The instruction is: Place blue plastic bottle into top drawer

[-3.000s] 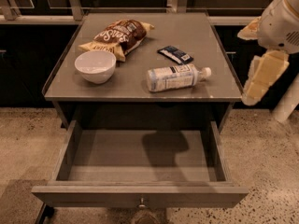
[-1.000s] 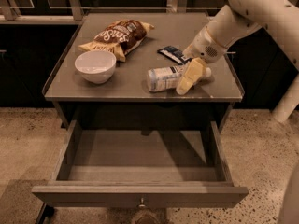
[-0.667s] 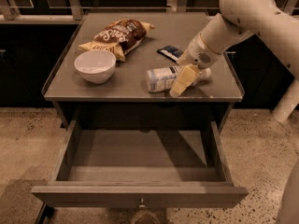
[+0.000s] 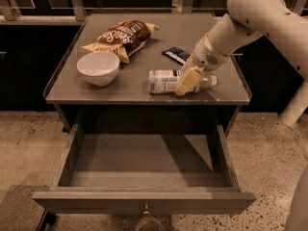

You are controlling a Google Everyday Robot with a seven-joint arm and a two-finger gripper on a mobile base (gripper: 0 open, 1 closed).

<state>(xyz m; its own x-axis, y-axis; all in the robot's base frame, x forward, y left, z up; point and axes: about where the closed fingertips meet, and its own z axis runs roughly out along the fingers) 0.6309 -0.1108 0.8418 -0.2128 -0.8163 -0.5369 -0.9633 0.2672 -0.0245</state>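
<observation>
Cream end effector (image 4: 189, 81) over the pale-labelled blue plastic bottle (image 4: 162, 81), white bowl (image 4: 97, 67), grey top drawer (image 4: 144, 161).

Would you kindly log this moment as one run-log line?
clear blue-labelled plastic bottle: lying on cabinet top | gripper: over it, near cap | wide grey top drawer: open

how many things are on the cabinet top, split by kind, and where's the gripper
bottles: 1, the blue plastic bottle, lying on its side
bowls: 1, the white bowl
snack bags: 1, the chip bag
packets: 1, the dark blue packet
total: 4
The gripper is at the bottle, toward its cap end.
</observation>
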